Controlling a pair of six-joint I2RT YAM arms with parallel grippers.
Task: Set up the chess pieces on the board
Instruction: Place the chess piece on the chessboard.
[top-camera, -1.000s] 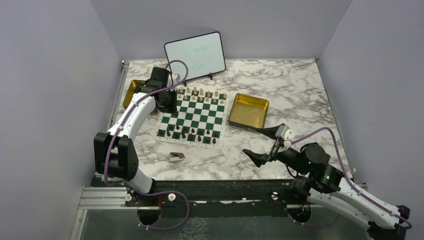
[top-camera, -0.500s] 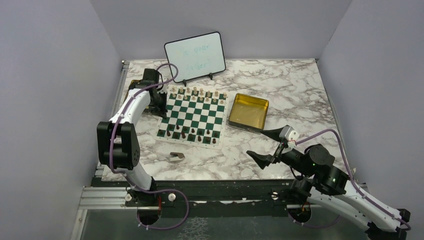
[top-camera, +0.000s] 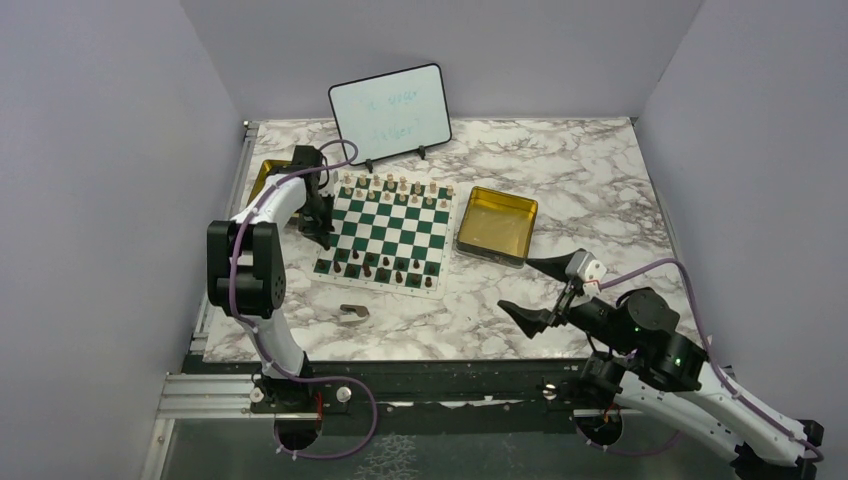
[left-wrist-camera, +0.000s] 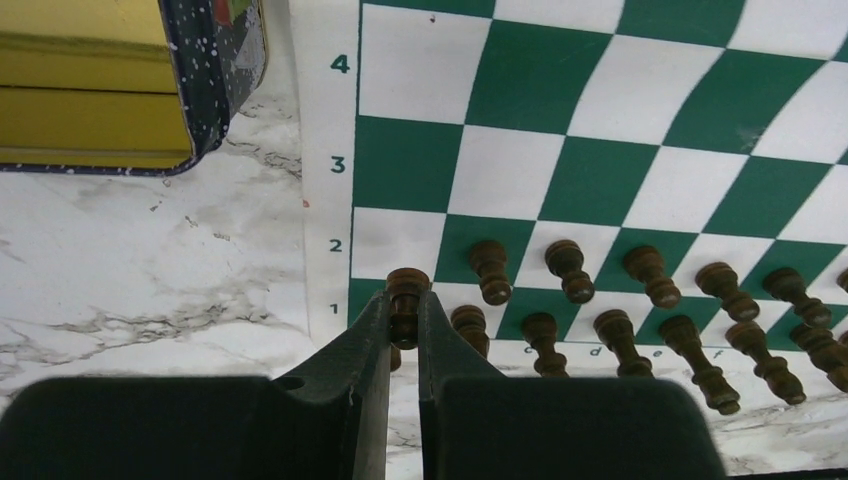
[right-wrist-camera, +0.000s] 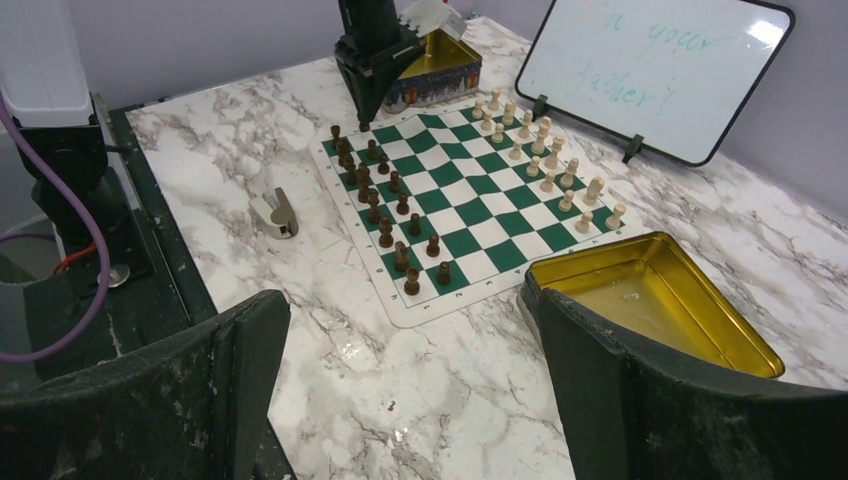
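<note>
a: what is being held by the left jaws?

b: a dark piece (left-wrist-camera: 406, 290) is being pinched by its head, with the jaws nearly closed on it. it is being held over the square in front of the corner one, at the left end of the dark rows (left-wrist-camera: 640, 290). whether its foot is touching the square cannot be told.

a: how is this step being done well?

b: judging from this, the piece is being set on its home square. it should be lowered straight, upright and centred, until its foot is being borne by the board, and only then let go. the jaws should be opened only a little, since the neighbour (left-wrist-camera: 468, 325) is just beside them and could be knocked. the lift away should be made straight up.

a: and how are the arms being posed?

b: the left arm (top-camera: 268, 210) is being stretched out to the board's left edge, wrist turned down, near a gold tin (top-camera: 262, 178). the right arm (top-camera: 640, 330) is being held raised over the near right of the table (top-camera: 600, 170), well apart from the board. the right jaws are being held wide open, with nothing in them.
</note>
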